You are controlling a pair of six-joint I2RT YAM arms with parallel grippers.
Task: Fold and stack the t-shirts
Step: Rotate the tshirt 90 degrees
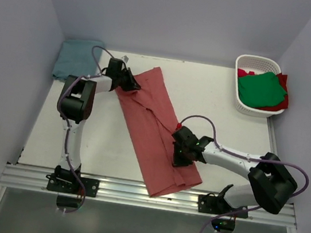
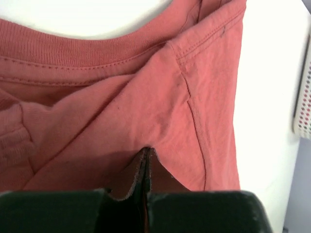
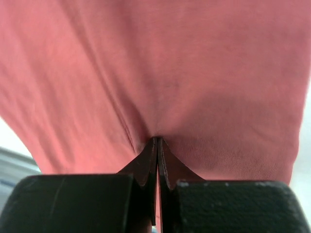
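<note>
A faded brick-red t-shirt (image 1: 153, 126) lies as a long folded strip slanting from the table's back left to its front middle. My left gripper (image 1: 130, 81) is shut on its far end near the collar; in the left wrist view (image 2: 146, 154) the jaws pinch a fold of the cloth (image 2: 160, 87). My right gripper (image 1: 179, 154) is shut on the middle of the strip's width near the hem; in the right wrist view (image 3: 157, 141) the cloth (image 3: 160, 68) puckers into the closed jaws. A teal-blue shirt (image 1: 75, 58) lies folded at the back left. Green (image 1: 263, 89) and brighter red (image 1: 283, 83) shirts lie in the basket.
The white slotted basket (image 1: 243, 97) stands at the back right corner. The metal rail (image 1: 144, 193) with both arm bases runs along the near edge. Walls close in the table on the left, back and right.
</note>
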